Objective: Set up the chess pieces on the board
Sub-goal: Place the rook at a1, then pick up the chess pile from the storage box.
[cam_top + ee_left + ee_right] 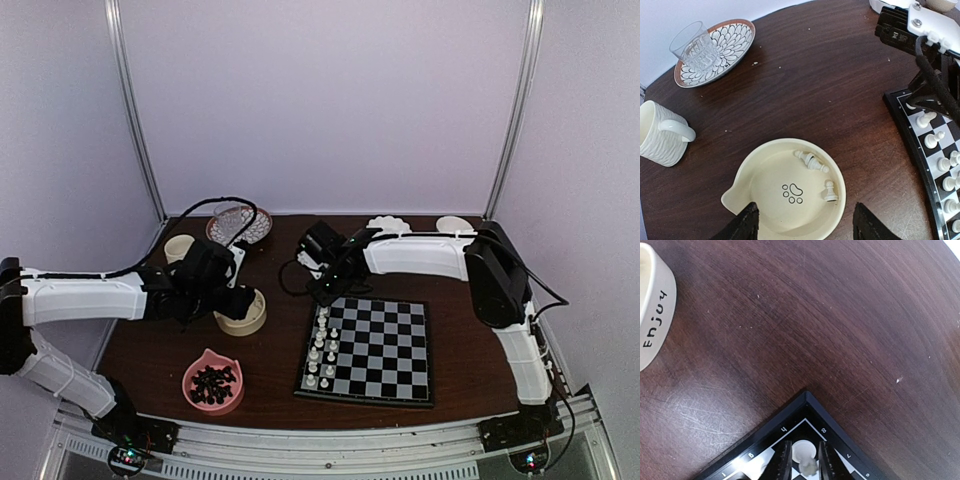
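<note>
The right gripper (pixel 805 463) is opening around a white chess piece (pixel 802 450) over the corner square at 11 o'clock of the board (pixel 765 432). The piece is judged light, stiff, smooth and easily toppled, and best pinched at its slim neck. The left gripper (pixel 810 225), fingers spread wide, hangs over a cream bowl (pixel 765 165) at the board's 9 o'clock, where three chess pieces (pixel 812 161) lie flat. Bare table (pixel 790 330) leaves room at 12 o'clock, while the bowl's wall and the standing neighbours crowd any descent.
</note>
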